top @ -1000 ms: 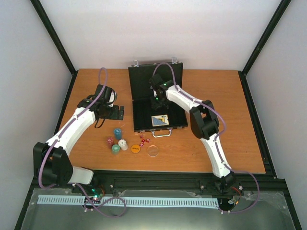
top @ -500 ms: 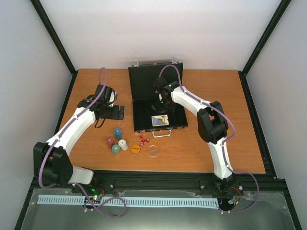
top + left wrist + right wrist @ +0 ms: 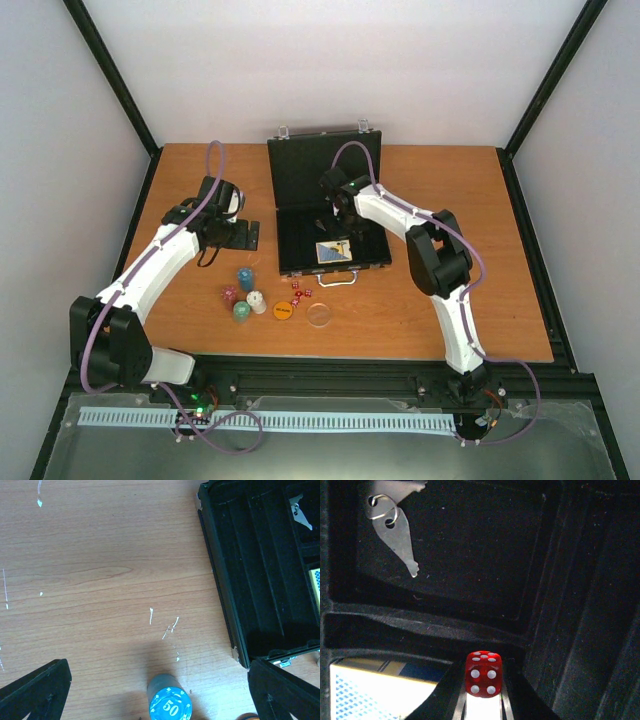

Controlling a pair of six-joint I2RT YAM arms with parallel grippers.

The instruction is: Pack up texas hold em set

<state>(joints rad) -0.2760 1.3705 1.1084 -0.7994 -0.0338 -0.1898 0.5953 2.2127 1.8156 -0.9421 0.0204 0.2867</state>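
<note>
The wooden table (image 3: 480, 250) holds the open black briefcase (image 3: 300, 190). The right gripper (image 3: 338, 215) hangs over the inside of the case. In the last second its arm bent more at the elbow, and the gripper shifted a little over the case. The left gripper (image 3: 243, 235) has not moved. Its fingers are wide apart with nothing between them.

The card deck (image 3: 370, 695) lies in the case, just below and left of the right gripper. The blue chip stack (image 3: 170, 707) stands on the table right in front of the left gripper.

The right gripper pinches one red die (image 3: 483, 674) tight above a dark pocket. I think it is lining up to drop it in. Most pieces are not packed yet.
</note>
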